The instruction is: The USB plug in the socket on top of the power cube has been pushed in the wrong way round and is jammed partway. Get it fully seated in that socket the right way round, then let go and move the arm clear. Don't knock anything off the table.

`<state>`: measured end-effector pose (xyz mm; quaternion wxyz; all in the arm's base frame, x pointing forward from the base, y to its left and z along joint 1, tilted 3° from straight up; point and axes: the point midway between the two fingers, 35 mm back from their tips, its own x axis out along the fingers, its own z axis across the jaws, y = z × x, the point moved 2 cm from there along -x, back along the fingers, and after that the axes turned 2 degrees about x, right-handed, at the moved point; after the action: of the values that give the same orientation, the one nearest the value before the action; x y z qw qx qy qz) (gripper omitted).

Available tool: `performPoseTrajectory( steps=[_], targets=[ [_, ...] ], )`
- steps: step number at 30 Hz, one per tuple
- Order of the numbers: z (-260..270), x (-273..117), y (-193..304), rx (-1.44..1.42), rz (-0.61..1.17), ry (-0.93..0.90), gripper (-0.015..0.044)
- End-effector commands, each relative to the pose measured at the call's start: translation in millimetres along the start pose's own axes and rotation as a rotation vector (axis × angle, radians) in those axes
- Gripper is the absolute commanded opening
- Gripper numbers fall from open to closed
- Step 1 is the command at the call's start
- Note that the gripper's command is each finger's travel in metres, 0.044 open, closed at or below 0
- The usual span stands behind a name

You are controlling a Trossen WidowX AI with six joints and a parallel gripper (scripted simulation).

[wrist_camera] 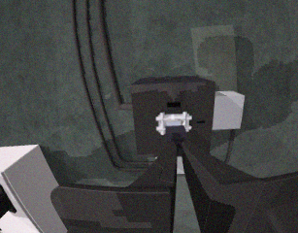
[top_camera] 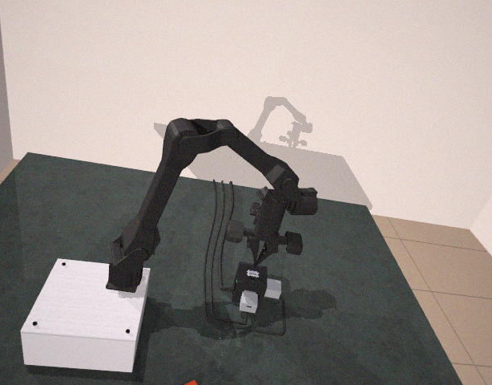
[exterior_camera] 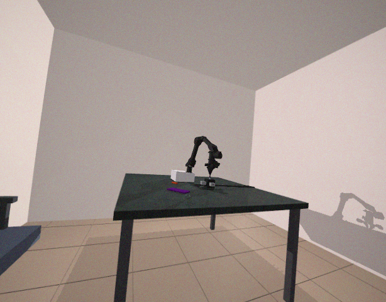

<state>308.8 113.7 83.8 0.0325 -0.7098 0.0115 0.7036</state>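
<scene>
The black power cube (top_camera: 260, 283) (exterior_camera: 209, 182) (wrist_camera: 148, 109) stands on the table. The USB plug (top_camera: 252, 272) (wrist_camera: 174, 121), a small white-silver piece with knobbed ends, shows at the socket on its top. My gripper (top_camera: 256, 263) (exterior_camera: 209, 175) (wrist_camera: 178, 148) points down over the cube with its fingertips together at the plug's near edge, shut on the plug. The socket opening is hidden under the plug, and which way round the plug sits and how deep cannot be told.
White plugs (top_camera: 273, 289) (top_camera: 248, 302) (wrist_camera: 227, 111) stick out of two cube sides. Dark cables (top_camera: 205, 265) run beside it to the table's back edge. The white base box (top_camera: 89, 298) (exterior_camera: 185, 177) stands left. A purple slab (exterior_camera: 178, 190) and an orange piece (exterior_camera: 175, 182) (top_camera: 191, 382) lie on the table.
</scene>
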Motion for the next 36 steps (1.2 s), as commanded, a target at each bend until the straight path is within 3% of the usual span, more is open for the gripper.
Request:
performPoseTrajectory(
  steps=[1, 36],
  targets=[
    [-0.5, 1.0, 0.4, 0.005, 0.004, 0.003, 0.0],
    [-0.5, 5.2, 0.3, 0.005, 0.004, 0.003, 0.0]
  ],
)
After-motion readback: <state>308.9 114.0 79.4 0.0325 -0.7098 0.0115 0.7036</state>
